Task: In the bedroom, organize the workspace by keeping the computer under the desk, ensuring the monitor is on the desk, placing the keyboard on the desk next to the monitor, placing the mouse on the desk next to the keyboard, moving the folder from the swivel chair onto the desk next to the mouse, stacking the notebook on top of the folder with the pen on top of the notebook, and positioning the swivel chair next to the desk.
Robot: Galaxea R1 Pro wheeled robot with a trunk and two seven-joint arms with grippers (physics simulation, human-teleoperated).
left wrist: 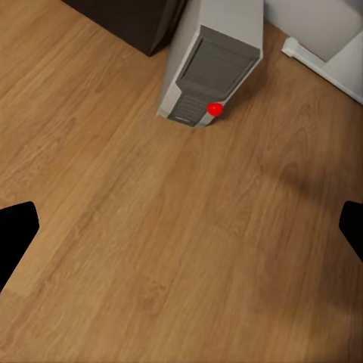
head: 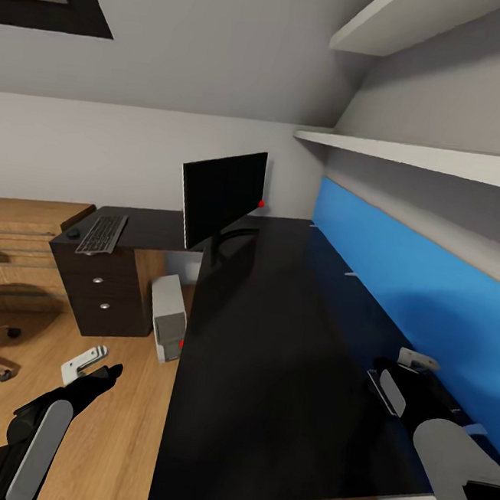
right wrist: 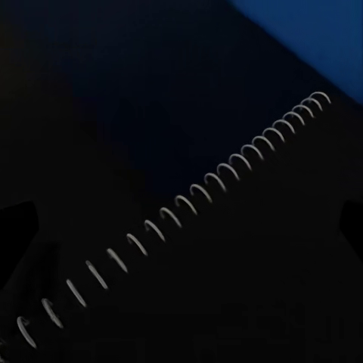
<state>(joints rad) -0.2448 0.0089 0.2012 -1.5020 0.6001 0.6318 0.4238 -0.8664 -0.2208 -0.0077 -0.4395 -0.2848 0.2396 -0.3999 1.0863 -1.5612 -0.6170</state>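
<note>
Desk bears notebook beneath right claw.

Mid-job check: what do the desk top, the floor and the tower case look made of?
Long black desk top: glossy lacquer or laminate, judging by its reflections. Floor: oak-coloured planks with visible grain, wood or wood-look. Light grey computer tower: matte painted metal or plastic, unclear which, with a red light on its front.

Monitor upright on desk (keyboard beside) — computer under.
</note>
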